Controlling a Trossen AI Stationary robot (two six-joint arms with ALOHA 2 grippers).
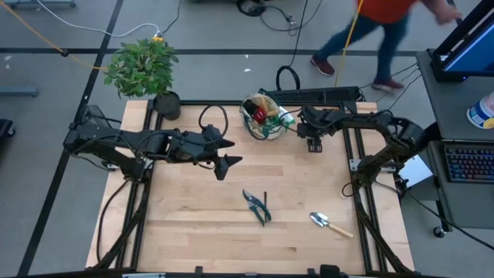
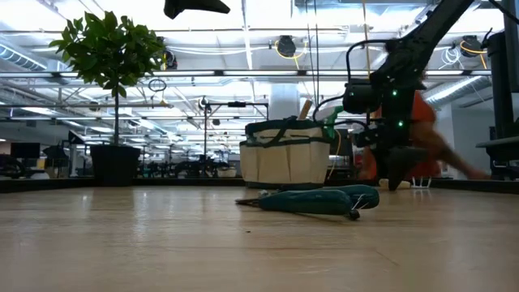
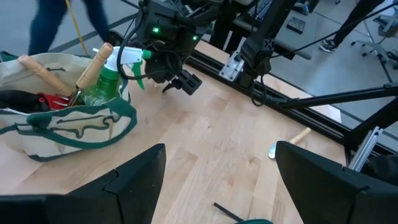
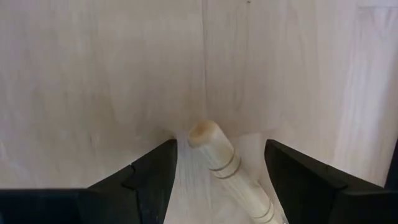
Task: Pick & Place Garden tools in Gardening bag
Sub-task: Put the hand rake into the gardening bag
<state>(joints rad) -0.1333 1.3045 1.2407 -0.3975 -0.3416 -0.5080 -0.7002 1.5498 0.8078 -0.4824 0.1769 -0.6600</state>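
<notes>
1. Right gripper [image 1: 312,143]: released, dark fingers partly open just above the pale wood table [image 1: 201,232]. A round-ended, groove-ringed wooden handle [image 4: 214,152] shows between the fingers, touching neither.
2. Gardening bag [image 1: 262,116]: soft beige fabric with green trim, just beside the right gripper. It holds a green spray bottle [image 3: 115,71], red gloves [image 3: 53,99] and two wooden-handled tools [image 3: 40,71] (heads hidden inside).
3. Left gripper [image 1: 229,154]: released, fingers apart, raised over the table's middle.
4. Pruning shears [image 1: 257,207]: teal grips, lying flat, well apart from the bag.
5. Trowel [image 1: 330,224]: shiny metal blade, wooden handle, lying near the shears.
</notes>
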